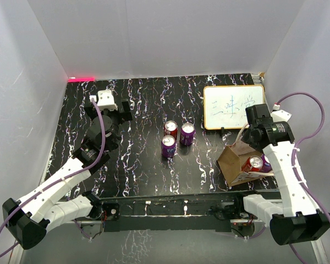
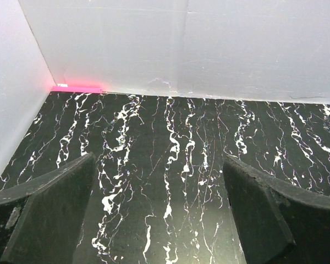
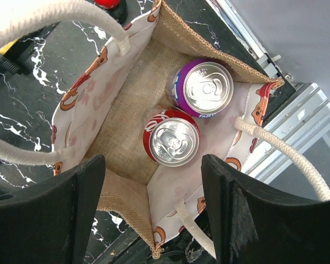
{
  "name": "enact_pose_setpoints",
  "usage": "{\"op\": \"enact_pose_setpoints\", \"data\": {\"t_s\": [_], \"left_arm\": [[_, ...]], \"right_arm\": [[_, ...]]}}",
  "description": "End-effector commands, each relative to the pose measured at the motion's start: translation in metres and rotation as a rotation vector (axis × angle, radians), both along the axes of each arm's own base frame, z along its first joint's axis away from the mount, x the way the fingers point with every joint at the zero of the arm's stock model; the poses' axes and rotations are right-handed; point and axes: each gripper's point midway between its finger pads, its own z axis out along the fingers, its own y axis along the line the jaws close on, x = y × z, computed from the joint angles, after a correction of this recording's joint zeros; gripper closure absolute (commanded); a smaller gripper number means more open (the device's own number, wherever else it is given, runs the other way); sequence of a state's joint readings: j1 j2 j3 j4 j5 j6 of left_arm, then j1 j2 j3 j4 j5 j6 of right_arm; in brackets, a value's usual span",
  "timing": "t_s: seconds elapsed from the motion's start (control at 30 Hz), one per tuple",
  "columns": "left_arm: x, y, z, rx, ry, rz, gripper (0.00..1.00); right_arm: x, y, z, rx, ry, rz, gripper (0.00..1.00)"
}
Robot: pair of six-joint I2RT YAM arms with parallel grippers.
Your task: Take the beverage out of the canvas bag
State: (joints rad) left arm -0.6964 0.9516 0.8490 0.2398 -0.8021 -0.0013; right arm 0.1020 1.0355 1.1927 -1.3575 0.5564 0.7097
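Note:
The tan canvas bag (image 1: 231, 160) stands open at the right front of the table, with cream loop handles. In the right wrist view its burlap wall (image 3: 121, 195) and printed lining surround two upright cans: a red cola can (image 3: 171, 137) and a purple Fanta can (image 3: 203, 88). Both also show from above, the red can (image 1: 254, 163) and the purple can (image 1: 266, 163). My right gripper (image 3: 153, 165) is open and empty, directly above the bag's mouth (image 1: 254, 135). My left gripper (image 1: 121, 114) is open and empty over the far left table (image 2: 159, 165).
Three cans stand mid-table: a red one (image 1: 170, 129), a purple one (image 1: 187, 133) and another purple one (image 1: 168, 147). A white board with writing (image 1: 234, 107) leans behind the bag. White walls enclose the table, and a metal rail (image 1: 170, 206) runs along the near edge.

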Motion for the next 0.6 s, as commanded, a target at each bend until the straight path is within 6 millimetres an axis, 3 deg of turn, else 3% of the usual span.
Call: {"op": "enact_pose_setpoints", "data": {"t_s": [0.0,0.23,0.33,0.57], "left_arm": [[-0.006,0.004,0.013,-0.030,-0.045,0.009,0.03],[-0.006,0.001,0.013,-0.027,-0.046,0.003,0.03],[-0.007,-0.001,0.013,-0.026,-0.048,-0.003,0.03],[-0.010,-0.002,0.015,-0.025,-0.058,-0.009,0.03]], "right_arm": [[0.007,-0.009,0.001,-0.008,-0.043,-0.068,0.28],[-0.003,-0.013,-0.019,0.041,-0.027,-0.167,0.28],[0.000,-0.011,-0.023,0.064,-0.054,-0.180,0.28],[0.001,-0.013,-0.052,0.128,-0.005,-0.258,0.28]]}}
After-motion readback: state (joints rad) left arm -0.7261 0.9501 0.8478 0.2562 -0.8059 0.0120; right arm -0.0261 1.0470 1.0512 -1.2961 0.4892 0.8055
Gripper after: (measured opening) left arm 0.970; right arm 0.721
